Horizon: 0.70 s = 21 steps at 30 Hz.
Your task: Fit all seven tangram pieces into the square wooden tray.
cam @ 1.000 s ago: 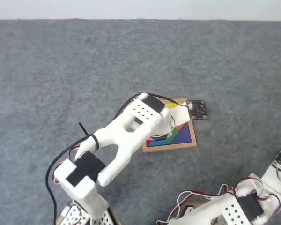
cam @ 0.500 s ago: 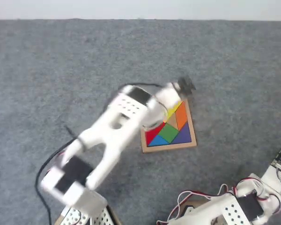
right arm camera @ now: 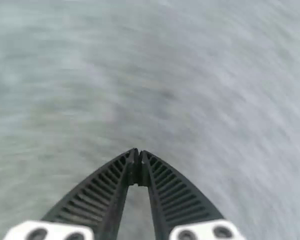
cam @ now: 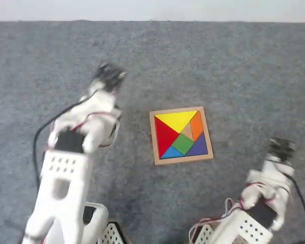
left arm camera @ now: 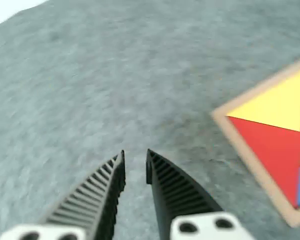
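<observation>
Grey table [cam: 218,61], square wooden tray [cam: 182,160] filled.
The tray lies mid-table with seven tangram pieces [cam: 177,121] flat inside; left gripper [left arm camera: 135,156] hangs slightly parted near it, right gripper [right arm camera: 138,153] pinched together, both empty.

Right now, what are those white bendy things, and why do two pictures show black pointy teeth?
Those white things are two robot arms: the left arm and the right arm. One picture looks down from above. The other two come from little cameras on each arm's wrist, so you see its black jaws up close. On the grey table lies a square wooden tray filled with coloured tangram pieces. The left jaws are a little open, the right jaws shut. Neither holds anything.
</observation>
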Motion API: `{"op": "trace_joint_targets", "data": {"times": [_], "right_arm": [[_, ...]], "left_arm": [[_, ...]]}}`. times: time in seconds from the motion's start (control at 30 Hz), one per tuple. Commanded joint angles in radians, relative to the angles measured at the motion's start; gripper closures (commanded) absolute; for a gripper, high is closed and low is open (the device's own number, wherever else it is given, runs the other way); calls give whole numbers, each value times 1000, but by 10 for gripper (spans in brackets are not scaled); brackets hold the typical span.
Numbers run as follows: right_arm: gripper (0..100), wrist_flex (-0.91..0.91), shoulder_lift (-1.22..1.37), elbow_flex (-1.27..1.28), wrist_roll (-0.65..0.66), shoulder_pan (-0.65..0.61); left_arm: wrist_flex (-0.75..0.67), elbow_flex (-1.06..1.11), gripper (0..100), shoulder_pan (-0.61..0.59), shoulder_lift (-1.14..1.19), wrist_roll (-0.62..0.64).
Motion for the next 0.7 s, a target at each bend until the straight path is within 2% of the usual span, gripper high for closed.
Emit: {"op": "trace_joint_targets", "data": {"times": [0.0, 0.13, 0.33, 0.67], "right_arm": [[991, 1, -21, -5, -23, -234], [991, 7, -22, -3, -77, -312], [991, 30, -22, 9, -80, -315], [991, 42, -22, 9, -81, -315]], "left_arm": [[-127, 240, 934, -94, -279, 11], [-169, 418, 934, -132, -456, 11], [-229, 656, 934, -138, -686, 14], [-164, 822, 934, -117, -1013, 20]]}}
